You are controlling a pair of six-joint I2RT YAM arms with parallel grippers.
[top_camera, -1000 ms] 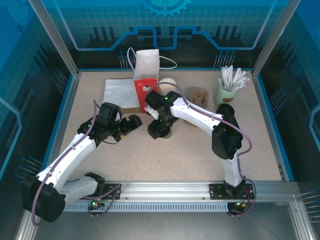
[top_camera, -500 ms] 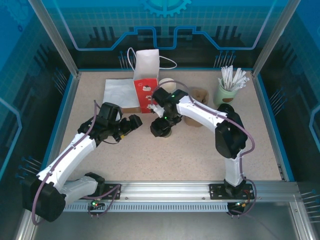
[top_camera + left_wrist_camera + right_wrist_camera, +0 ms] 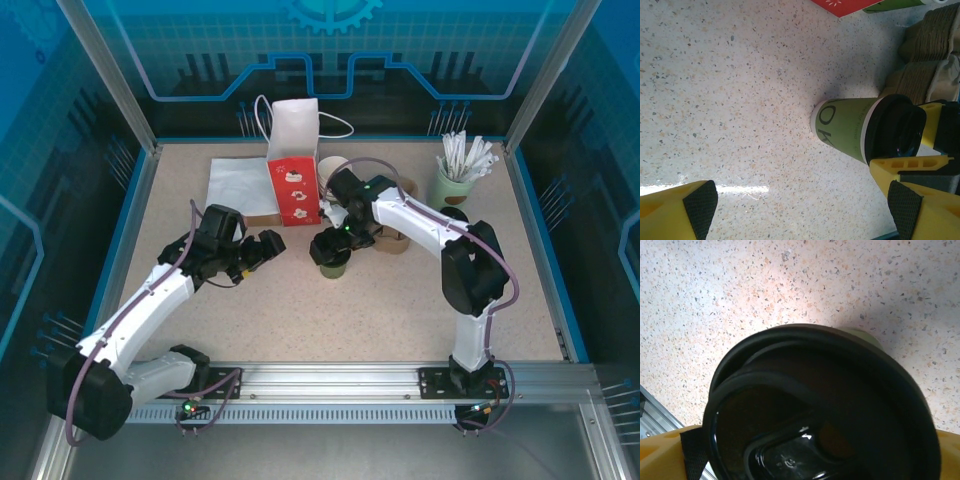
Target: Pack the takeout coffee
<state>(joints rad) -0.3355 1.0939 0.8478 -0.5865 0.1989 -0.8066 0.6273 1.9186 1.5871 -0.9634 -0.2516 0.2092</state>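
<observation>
From above, the right arm had swung toward the right of the frame over the last second. Its forearm no longer crossed the front of the red and white bag (image 3: 294,165), and the right pincer (image 3: 330,247) had shifted a little rightward with the cup (image 3: 335,262) beneath it, just right of the frame's centre. The left pincer (image 3: 268,245) had not moved and gaped wide and empty to the cup's left. The cup stood on the counter (image 3: 300,310), outside the bag, so the packing itself seemingly remained to be done. Most of the cup was hidden under the pincer, and the bag's inside could not be seen. In the left wrist view the green cup (image 3: 840,125) stood at centre right with a black lid (image 3: 895,132) on it, and one yellow finger (image 3: 936,116) of the right pincer sat beside it. Only a red corner of the bag showed at the top edge. In the right wrist view the lid (image 3: 820,415) spanned the wide-spread jaws. It was cut off at the bottom edge, and I could not tell whether the pads touched it.
</observation>
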